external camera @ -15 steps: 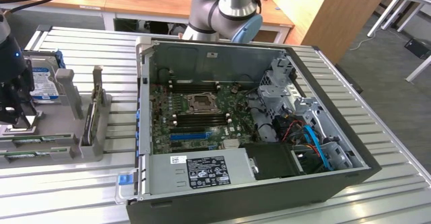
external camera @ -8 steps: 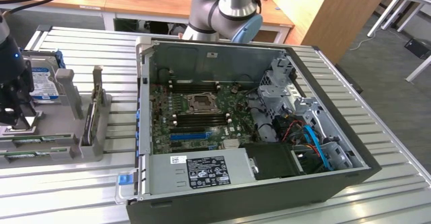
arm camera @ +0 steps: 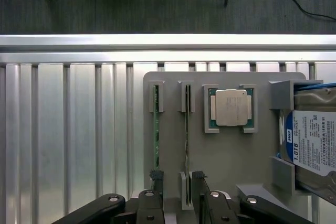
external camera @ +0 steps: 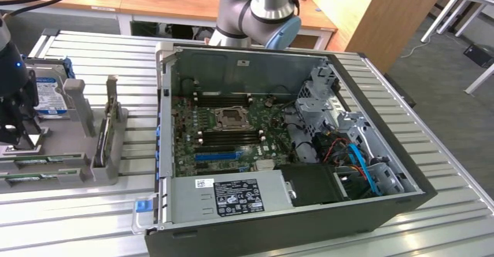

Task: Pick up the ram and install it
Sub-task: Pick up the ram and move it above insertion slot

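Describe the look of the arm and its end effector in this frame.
The arm is a silver-grey tube with a light-blue joint cap. The end effector is black, with jointed links fastened by silver round pins and two narrow dark fingers.

Gripper [arm camera: 177, 182] jaws stand apart w/ one ram stick [arm camera: 186, 129] in the gap; the other ram stick [arm camera: 156, 124] stands close alongside, so room betw. them is thin, & the CPU [arm camera: 231, 107] in its bracket flanks the opposite side. Past the holder [arm camera: 220, 156] edge, the ribbed table [arm camera: 68, 129] gives open room. PC case [external camera: 309, 231] is open on top, drive cage [external camera: 316, 95] & cables [external camera: 359, 161] crowding the exterior view's right.
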